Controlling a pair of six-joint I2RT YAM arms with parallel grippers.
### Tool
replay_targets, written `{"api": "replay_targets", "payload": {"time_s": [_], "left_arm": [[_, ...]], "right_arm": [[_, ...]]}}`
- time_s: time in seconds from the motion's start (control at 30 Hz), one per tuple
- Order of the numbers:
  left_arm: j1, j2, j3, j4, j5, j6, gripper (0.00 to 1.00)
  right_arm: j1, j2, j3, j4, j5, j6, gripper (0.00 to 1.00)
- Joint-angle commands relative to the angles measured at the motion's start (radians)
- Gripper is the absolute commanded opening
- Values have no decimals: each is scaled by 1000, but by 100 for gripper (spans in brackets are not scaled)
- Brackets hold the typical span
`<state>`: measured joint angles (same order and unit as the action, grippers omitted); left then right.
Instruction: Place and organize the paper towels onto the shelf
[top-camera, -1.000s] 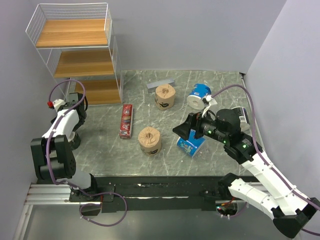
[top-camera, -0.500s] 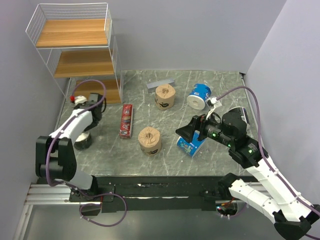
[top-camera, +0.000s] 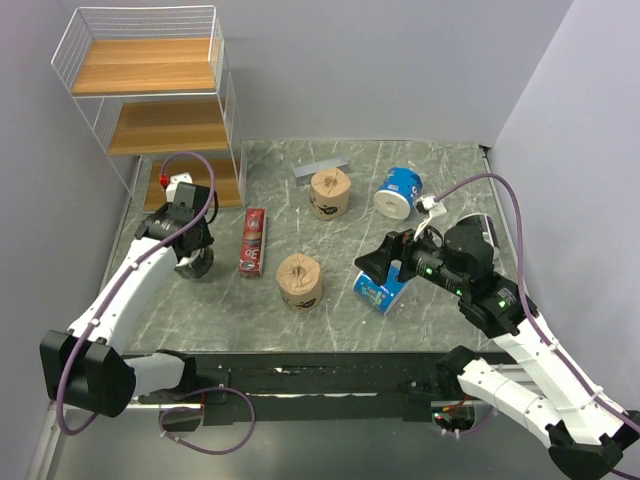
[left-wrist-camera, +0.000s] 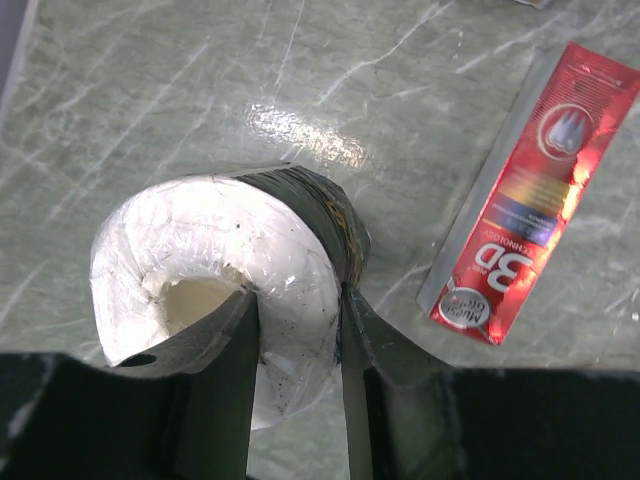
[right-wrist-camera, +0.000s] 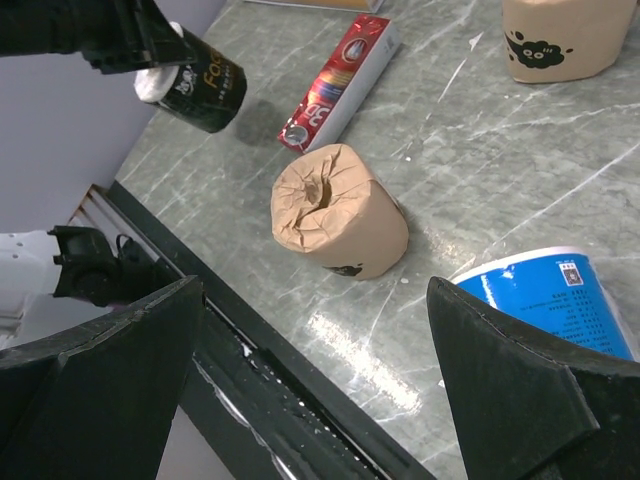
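Note:
My left gripper (left-wrist-camera: 297, 295) is shut on a black paper towel roll (left-wrist-camera: 230, 250): one finger sits in its white core hole, the other against the black wrap. In the top view this roll (top-camera: 195, 265) hangs left of the red box, in front of the shelf (top-camera: 150, 110). The right wrist view shows it (right-wrist-camera: 200, 92) slightly off the table. Two tan rolls (top-camera: 299, 281) (top-camera: 329, 193) and two blue-and-white rolls (top-camera: 399, 191) (top-camera: 380, 288) lie on the table. My right gripper (top-camera: 375, 262) stands open above the nearer blue roll (right-wrist-camera: 550, 300), with the nearer tan roll (right-wrist-camera: 340, 225) ahead of it.
A flat red box (top-camera: 253, 242) lies between the left gripper and the nearer tan roll. A grey bar (top-camera: 321, 168) rests near the far edge behind the farther tan roll. Walls close in on the left and right. The shelf's three wooden boards carry nothing that I can see.
The left gripper has closed on the black roll, and the arm has stretched out, carrying it right and away from the near-left corner. The right arm has barely shifted.

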<state>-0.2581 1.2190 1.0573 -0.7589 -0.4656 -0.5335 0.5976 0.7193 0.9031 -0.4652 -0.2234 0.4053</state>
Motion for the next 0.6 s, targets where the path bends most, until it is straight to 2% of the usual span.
{"api": "replay_targets", "payload": {"time_s": [0.0,0.23,0.4,0.57], "left_arm": [[-12,-62,130,-54,-5,87,2],[-13,-121,364,-126,-27,150,1],[-15,-174,521,-47,54,237,1],[-15,-136,667,-11,44,302,1]], "right_arm": [[-4,-6,23,31,24,-6,100],[-2,17,54,20,35,-8,100],[-4,28,77,-1,52,-17,99],[-2,35,94,-16,67,-16,100]]}}
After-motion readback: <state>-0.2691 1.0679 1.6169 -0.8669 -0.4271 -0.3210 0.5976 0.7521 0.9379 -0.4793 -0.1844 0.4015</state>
